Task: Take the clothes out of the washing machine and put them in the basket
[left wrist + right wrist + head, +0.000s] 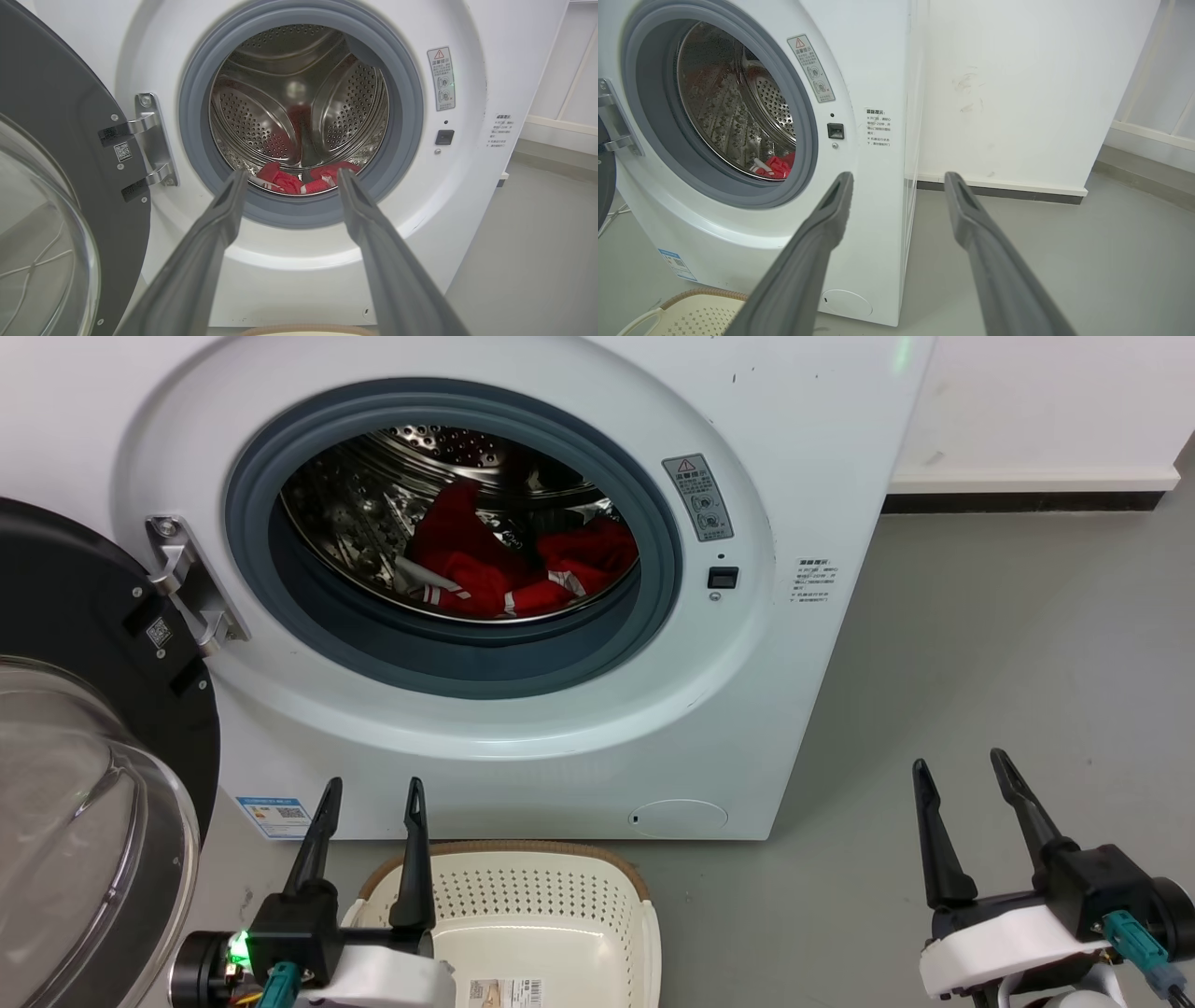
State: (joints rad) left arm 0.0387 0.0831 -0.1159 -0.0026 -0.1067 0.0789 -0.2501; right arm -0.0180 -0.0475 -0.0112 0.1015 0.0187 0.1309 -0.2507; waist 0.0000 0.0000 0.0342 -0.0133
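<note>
The white washing machine stands with its door swung open to the left. Red clothes with white trim lie at the bottom of the steel drum, and the clothes also show low in the porthole in the left wrist view; a bit of the clothes shows in the right wrist view. The cream basket sits on the floor before the machine, with nothing in the part that shows. My left gripper is open above the basket's left rim. My right gripper is open over the floor, right of the machine.
Grey floor stretches to the right of the machine as far as a white wall with a dark skirting. The open door's glass bowl bulges out at the lower left. The basket's brown rim sits close to the machine's front.
</note>
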